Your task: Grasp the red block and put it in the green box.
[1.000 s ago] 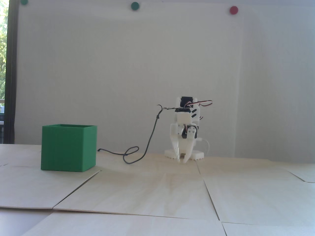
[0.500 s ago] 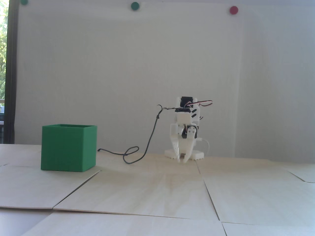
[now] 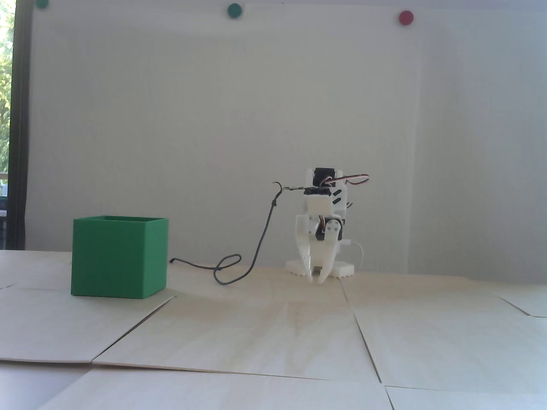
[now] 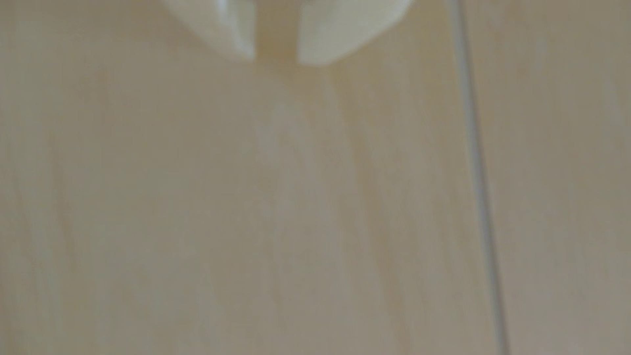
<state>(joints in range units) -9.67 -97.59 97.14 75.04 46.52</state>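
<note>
The green box point(image 3: 115, 256) stands on the wooden table at the left of the fixed view, its top open. The red block shows in neither view. My white gripper point(image 3: 317, 279) hangs at the back centre, pointing down with its tips just above the table, well to the right of the box. The blurred wrist view has the gripper point(image 4: 276, 59) at the top edge. A narrow gap of bare wood separates its two fingertips, and nothing is held between them.
A dark cable point(image 3: 239, 273) loops over the table between the box and the arm's white base point(image 3: 344, 270). The table point(image 3: 273, 333) is made of wood panels with seams; one seam point(image 4: 478, 170) runs down the right of the wrist view. A white wall stands behind.
</note>
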